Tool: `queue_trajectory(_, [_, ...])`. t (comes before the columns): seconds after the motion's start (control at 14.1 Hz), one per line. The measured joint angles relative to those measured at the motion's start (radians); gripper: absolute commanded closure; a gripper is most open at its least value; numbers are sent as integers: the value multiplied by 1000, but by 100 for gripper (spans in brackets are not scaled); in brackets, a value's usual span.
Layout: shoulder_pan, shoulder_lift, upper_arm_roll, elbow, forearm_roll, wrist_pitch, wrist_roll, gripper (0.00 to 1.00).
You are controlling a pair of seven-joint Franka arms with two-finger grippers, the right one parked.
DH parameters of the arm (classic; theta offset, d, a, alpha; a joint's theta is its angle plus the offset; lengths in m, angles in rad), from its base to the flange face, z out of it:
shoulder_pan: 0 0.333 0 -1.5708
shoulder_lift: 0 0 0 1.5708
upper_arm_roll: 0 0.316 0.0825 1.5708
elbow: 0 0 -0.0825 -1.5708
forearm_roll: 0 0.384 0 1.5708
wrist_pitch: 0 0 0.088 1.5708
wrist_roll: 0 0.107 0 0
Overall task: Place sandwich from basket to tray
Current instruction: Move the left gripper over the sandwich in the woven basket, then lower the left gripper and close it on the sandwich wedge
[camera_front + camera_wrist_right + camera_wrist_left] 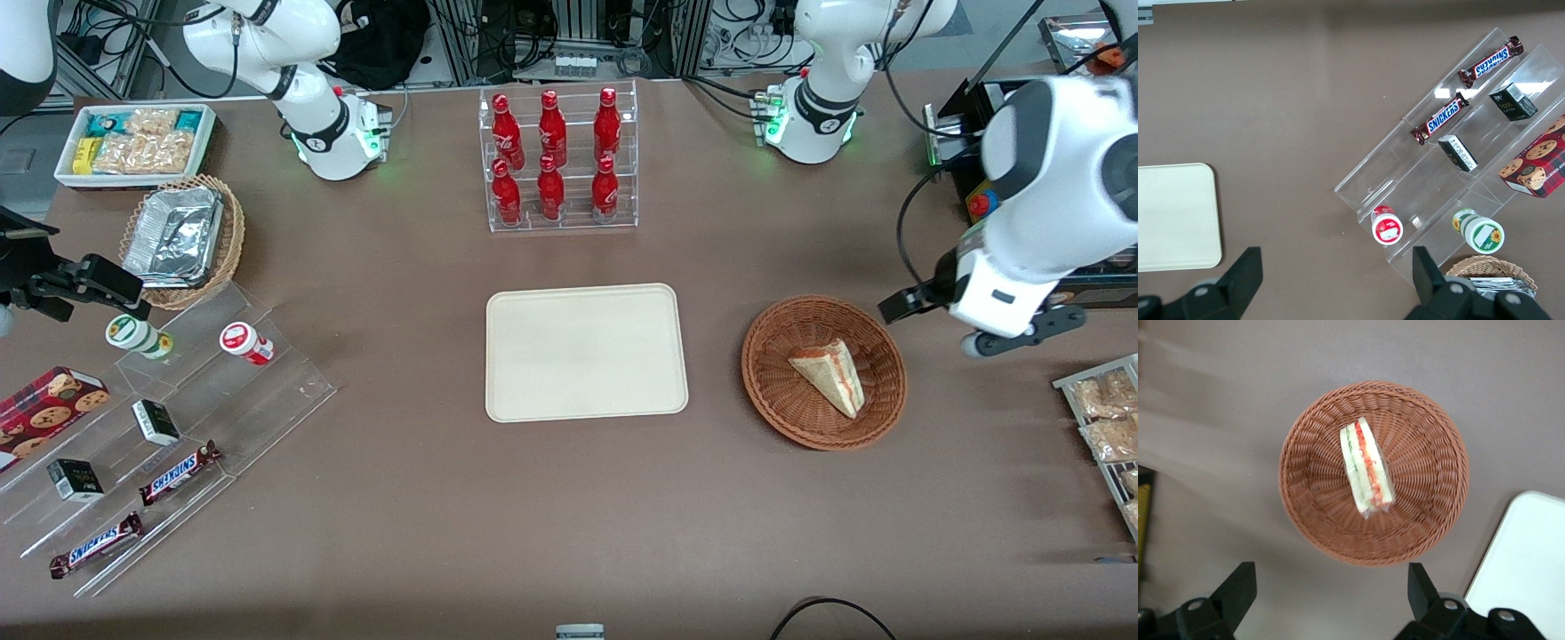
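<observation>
Toward the parked arm's end of the table, a white bin of snack packets [135, 142] and a tan wicker basket with a foil container [182, 240] are seen. Nearer the front camera, a stepped clear acrylic rack [169, 444] is set out with two bars marked "SNICKERS" [180, 472], small dark boxes [156, 421], two capped jars [245, 343] and a red cookie box [49, 404]. A clear rack of six red Coca-Cola bottles [558, 158] is placed at mid-table, farther from the front camera than the tray [585, 352], which is bare.

Beside the tray, toward the working arm's end, the reddish-brown basket [824, 372] is found, and the sandwich [829, 374] lies in it. Its long axis is laid diagonally in the front view, with the striped red, orange and green cut edge [1367, 464] turned upward. Its wrapper shows no writing that can be read.

The gripper [1331, 592] is held released above the table just beside the basket, its two fingers [1238, 590] spread wide and nothing between them. Trays of packaged snacks [1107, 418] are set at the table edge by the working arm.
</observation>
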Motion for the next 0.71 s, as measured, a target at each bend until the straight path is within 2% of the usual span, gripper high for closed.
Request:
queue_trajectory(0.35, [0, 5, -12, -235, 0, 351, -346, 0])
queue_trajectory(0.71, [0, 64, -28, -327, 0, 480, -409, 0])
